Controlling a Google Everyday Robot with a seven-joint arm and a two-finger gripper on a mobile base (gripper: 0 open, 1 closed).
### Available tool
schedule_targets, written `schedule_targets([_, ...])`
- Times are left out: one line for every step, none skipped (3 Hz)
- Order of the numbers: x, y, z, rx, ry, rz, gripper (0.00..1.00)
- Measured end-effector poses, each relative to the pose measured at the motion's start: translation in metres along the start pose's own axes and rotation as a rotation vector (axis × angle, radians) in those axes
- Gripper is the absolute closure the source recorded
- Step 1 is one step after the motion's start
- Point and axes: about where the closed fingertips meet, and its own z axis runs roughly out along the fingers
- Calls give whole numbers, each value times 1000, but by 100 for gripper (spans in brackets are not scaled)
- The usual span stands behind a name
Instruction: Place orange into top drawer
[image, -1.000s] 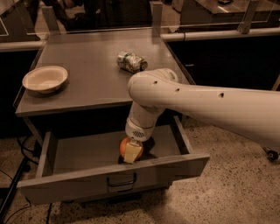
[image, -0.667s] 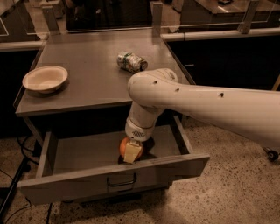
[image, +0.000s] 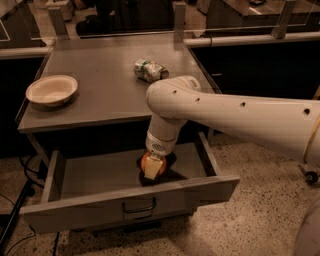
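A speckled stone floor (image: 265, 215) fills the lower part of the frame, and across the right half a thick white robot arm (image: 235, 115) reaches in from the right edge, bends at a rounded elbow near the centre and turns straight down. Behind it a grey metal table (image: 110, 90) takes up the upper left and middle, with dark counters and rails beyond it along the top edge. Under the tabletop the top drawer (image: 100, 212) is pulled well out toward the bottom of the frame; its flat front panel runs from lower left to right of centre, with a small curved handle (image: 139, 208) at its middle. A white bowl (image: 52, 90) sits upright on the table near its left edge, and a dented silver-green can (image: 150, 70) lies on its side toward the back right of the tabletop, well apart from the bowl. The gripper (image: 150, 165) hangs from the wrist inside the open drawer, just right of its middle, and is clamped on the orange (image: 144, 160): one pale finger crosses the front of the fruit and the other is hidden behind it. The orange is thus within the drawer's walls, low over its floor above a dark shadow; whether it touches the floor cannot be told.
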Motion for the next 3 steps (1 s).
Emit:
schedule_targets([4,-7,10,-16,5,26,100])
schedule_targets([8,-1,27,-52,6,45,100])
schedule_targets([8,-1,27,-52,6,45,100])
